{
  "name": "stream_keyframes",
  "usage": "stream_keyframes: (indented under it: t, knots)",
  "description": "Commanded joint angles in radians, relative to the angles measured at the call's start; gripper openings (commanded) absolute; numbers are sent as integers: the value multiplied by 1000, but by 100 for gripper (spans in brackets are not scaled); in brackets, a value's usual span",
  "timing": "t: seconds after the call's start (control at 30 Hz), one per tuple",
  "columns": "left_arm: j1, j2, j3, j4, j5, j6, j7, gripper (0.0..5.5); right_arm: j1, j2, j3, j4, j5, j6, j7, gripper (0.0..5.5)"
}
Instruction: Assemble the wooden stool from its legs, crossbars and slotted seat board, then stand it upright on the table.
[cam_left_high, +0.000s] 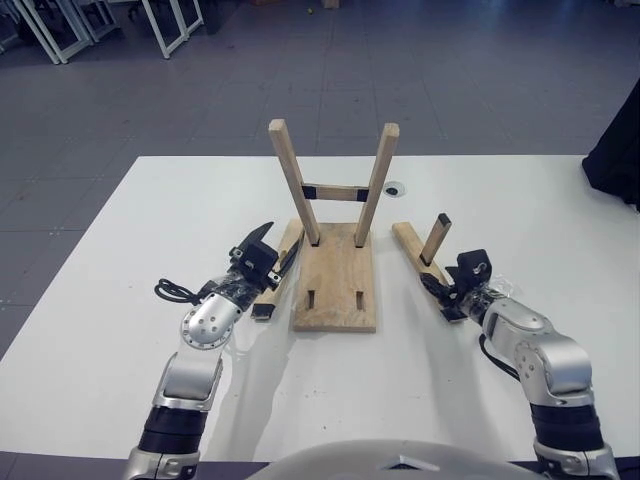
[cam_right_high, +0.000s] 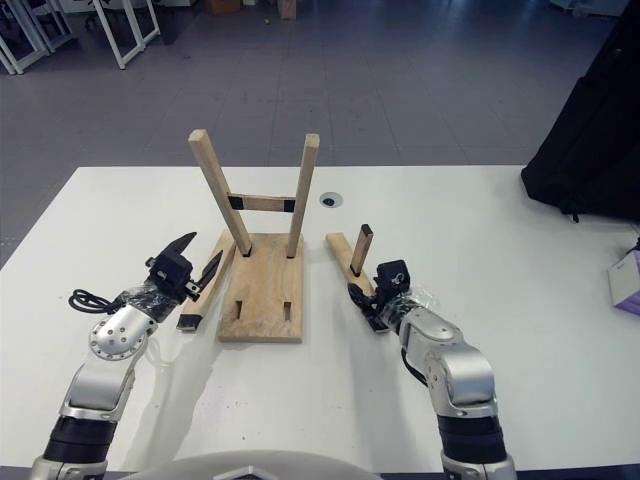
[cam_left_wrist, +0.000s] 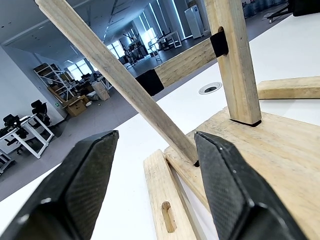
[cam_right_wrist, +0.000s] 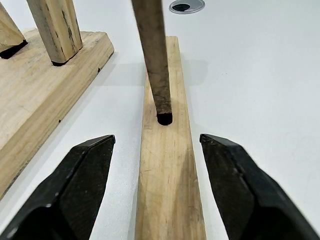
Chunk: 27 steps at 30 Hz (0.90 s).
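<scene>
A wide white table (cam_left_high: 100, 300) carries the half-built stool. Its pale, flat, rectangular wooden seat board (cam_left_high: 335, 285) lies face down near the middle, with 2 square light-wood legs (cam_left_high: 294, 180) standing in its far end and splaying apart as they rise. They are joined partway up by a short wooden crossbar with black-wrapped ends (cam_left_high: 336, 192). The 2 dark slots at the board's near end (cam_left_high: 312, 298) are empty. A 3rd loose wooden leg (cam_left_wrist: 165, 200) lies flat just beside the board's left edge, with a small oval hole in its upper face. A 4th loose leg (cam_right_wrist: 167, 175) lies flat to the right of the board, apart from it, with a darker short crossbar (cam_right_wrist: 152, 50) standing tilted in its hole. The left gripper (cam_left_high: 282, 236) hangs over the left loose leg with its 2 black fingers spread wide and nothing held; they do not touch that leg. The right gripper (cam_right_wrist: 157, 137) sits at the near end of the right loose leg, fingers parted widely on either side of it, with bare table showing between each finger and the wood. That leg's near end shows just past the gripper in the head views. A round grommet hole (cam_left_high: 393, 187) sits in the table behind the stool.
</scene>
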Motion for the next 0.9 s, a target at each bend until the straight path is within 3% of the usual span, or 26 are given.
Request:
stream_keyframes:
  t: [0.03,0.27,0.43,0.67,0.77,0.9]
  knots:
    - [9,-11,-12,-15,18,8,13,279,-38,-41,43,19,-46,55,0,314]
    - [2,-17,-17,-11,26,5,15,279,-53,-38,77,63,-72,96,18,314]
    - [4,-13,-15,-16,26,8,12,279,-35,-48,94,58,-81,142,26,212]
    - [-3,-16,-6,-11,11,10,10,279,-34,-38,82,64,-88,110,25,203]
    - [-12,-31,18,-11,-40,24,5,279,-60,19,-7,63,-24,14,46,203]
    - [-26,-73,60,-32,-237,69,-65,279,-161,155,-275,108,236,-179,130,203]
